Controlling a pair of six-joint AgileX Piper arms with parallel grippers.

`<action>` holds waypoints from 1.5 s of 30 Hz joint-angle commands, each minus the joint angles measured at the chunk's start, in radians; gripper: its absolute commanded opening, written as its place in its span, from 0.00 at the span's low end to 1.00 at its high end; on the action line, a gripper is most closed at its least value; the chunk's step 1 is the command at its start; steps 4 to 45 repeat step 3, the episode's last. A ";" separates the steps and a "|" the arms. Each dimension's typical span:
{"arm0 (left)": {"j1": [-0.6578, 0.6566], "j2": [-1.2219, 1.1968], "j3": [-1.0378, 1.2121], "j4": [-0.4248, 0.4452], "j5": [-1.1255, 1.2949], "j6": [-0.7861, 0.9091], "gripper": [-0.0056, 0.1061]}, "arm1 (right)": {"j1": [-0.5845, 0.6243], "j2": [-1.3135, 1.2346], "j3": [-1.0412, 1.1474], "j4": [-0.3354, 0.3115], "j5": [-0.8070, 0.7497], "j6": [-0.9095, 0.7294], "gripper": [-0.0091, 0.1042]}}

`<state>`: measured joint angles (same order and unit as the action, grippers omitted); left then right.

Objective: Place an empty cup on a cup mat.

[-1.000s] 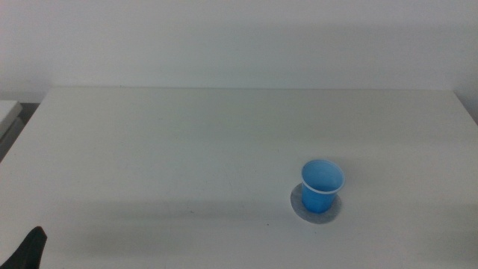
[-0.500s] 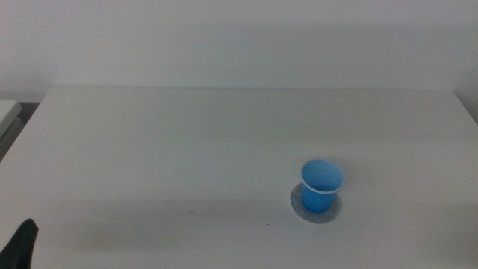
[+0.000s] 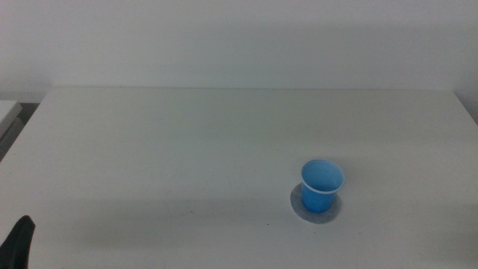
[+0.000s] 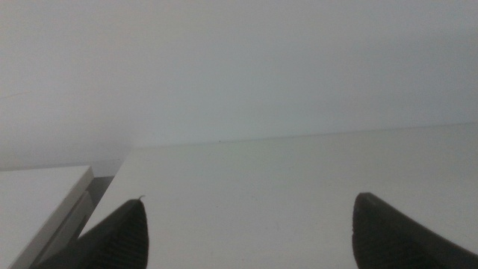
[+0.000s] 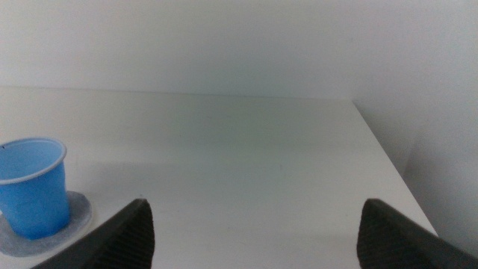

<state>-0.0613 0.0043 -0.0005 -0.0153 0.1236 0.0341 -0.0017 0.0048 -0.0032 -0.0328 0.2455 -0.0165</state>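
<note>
The blue cup point(image 3: 322, 184) stands upright and empty on the grey cup mat point(image 3: 299, 208), right of the table's middle and near the front. It also shows in the right wrist view point(image 5: 31, 187), standing on the mat point(image 5: 78, 217). My left gripper point(image 3: 19, 243) shows only as a dark tip at the bottom left corner of the middle view, far from the cup. In its wrist view the left gripper point(image 4: 246, 235) is open and empty. My right gripper point(image 5: 254, 235) is out of the middle view. It is open and empty, back from the cup.
The white table point(image 3: 187, 142) ends at a pale wall behind. A white ledge point(image 3: 6, 112) sits off the table's left edge, with a dark gap between. The table's right edge point(image 5: 388, 164) shows in the right wrist view.
The left gripper's tip has moved slightly up and to the left in the middle view. The cup and mat have not moved.
</note>
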 commanded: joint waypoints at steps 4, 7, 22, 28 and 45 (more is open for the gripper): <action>0.002 -0.004 0.000 0.001 -0.021 -0.007 0.89 | 0.001 -0.005 0.003 -0.006 -0.007 -0.004 0.90; 0.002 -0.004 0.000 0.001 -0.021 -0.007 0.89 | 0.001 -0.005 0.003 -0.006 -0.007 -0.004 0.90; 0.002 -0.004 0.000 0.001 -0.021 -0.007 0.89 | 0.001 -0.005 0.003 -0.006 -0.007 -0.004 0.90; 0.002 -0.004 0.000 0.001 -0.021 -0.007 0.89 | 0.001 -0.005 0.003 -0.006 -0.007 -0.004 0.90; 0.002 -0.004 0.000 0.001 -0.021 -0.007 0.89 | 0.001 -0.005 0.003 -0.006 -0.007 -0.004 0.90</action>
